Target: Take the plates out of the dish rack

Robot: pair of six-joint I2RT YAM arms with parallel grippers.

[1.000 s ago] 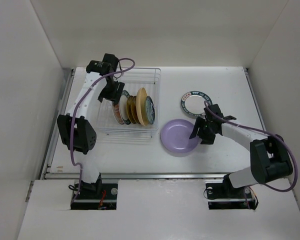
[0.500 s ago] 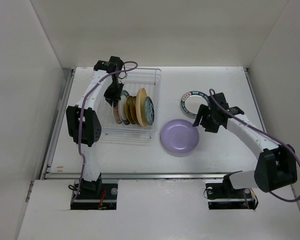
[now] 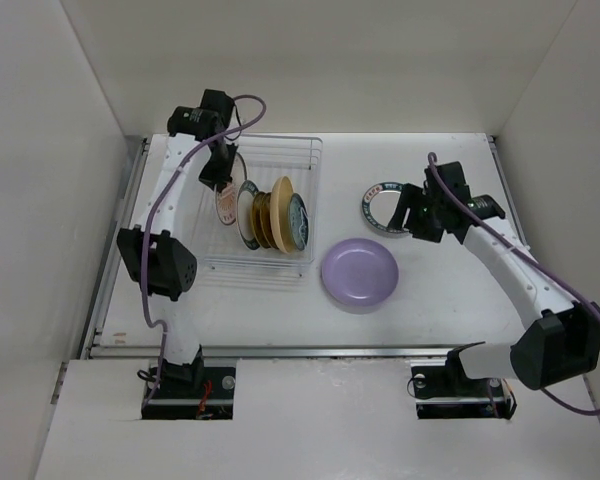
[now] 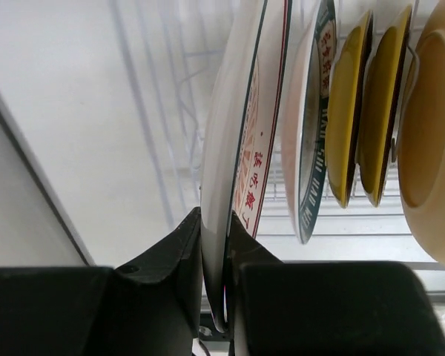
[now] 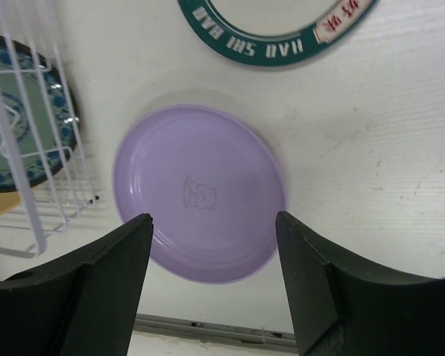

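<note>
Your left end effector clamped shut on rim of white-orange patterned plate, fingers either side of edge. Plate upright, leftmost in row inside dish rack. Just beside it stands white teal-rim plate, then yellow plate; teal patterned plate at right end of row. Your right end effector spread wide, holding nothing, hovering above counter. Lavender plate flat on counter right of rack. Second teal-rim plate flat behind it, not touching.
</note>
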